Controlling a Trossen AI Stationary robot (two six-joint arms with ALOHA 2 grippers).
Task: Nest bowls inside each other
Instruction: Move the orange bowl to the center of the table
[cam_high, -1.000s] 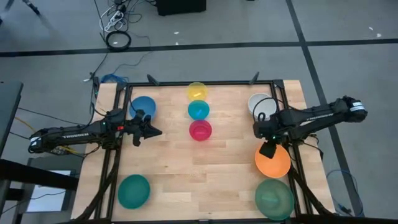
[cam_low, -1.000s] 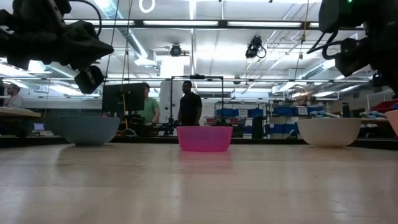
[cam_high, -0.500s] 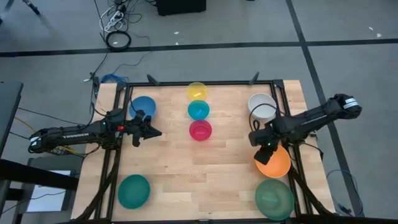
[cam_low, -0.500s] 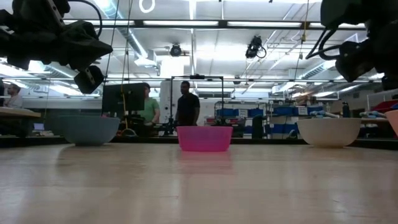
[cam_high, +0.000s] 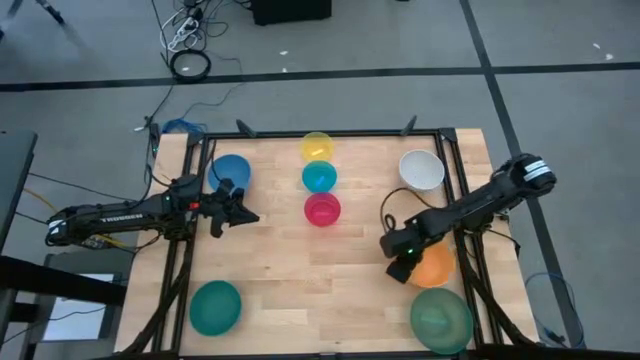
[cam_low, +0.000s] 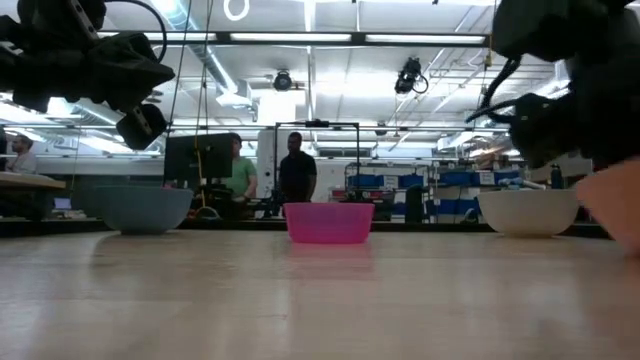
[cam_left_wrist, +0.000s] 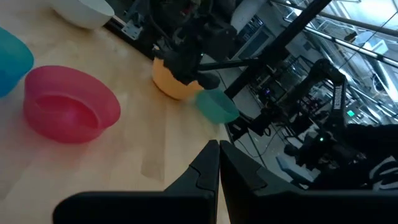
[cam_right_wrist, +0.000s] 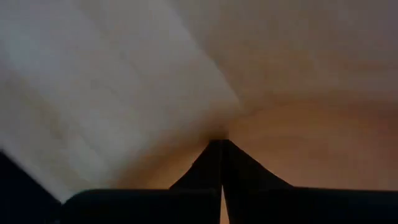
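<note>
The right gripper (cam_high: 399, 262) has swung down and inward over the last second, from beside the white bowl (cam_high: 421, 169) to the near-left rim of the orange bowl (cam_high: 437, 266). Its jaws, apart a second ago, are now together; the right wrist view shows the two fingers meeting at a point right against the orange bowl's rim (cam_right_wrist: 298, 143). Whether the rim is actually pinched between them I cannot tell, but the closing at the edge reads as a grasp of that bowl.

That would make the orange bowl the first to move. One dark green bowl (cam_high: 440, 318) sits just beside it, nearer the front edge of the worktop (cam_high: 300, 280), and looks like the likely place to drop it in.

The left gripper (cam_high: 243, 213) hangs over the left part of the worktop beside the blue bowl (cam_high: 231, 170), jaws together and holding nothing; it has not moved.

None of the bowls is nested yet. The yellow bowl (cam_high: 317, 147), cyan bowl (cam_high: 319, 177) and pink bowl (cam_high: 322, 210) stand in a row down the middle, touching or nearly so. The second green bowl (cam_high: 215, 306) sits alone at the front left.
</note>
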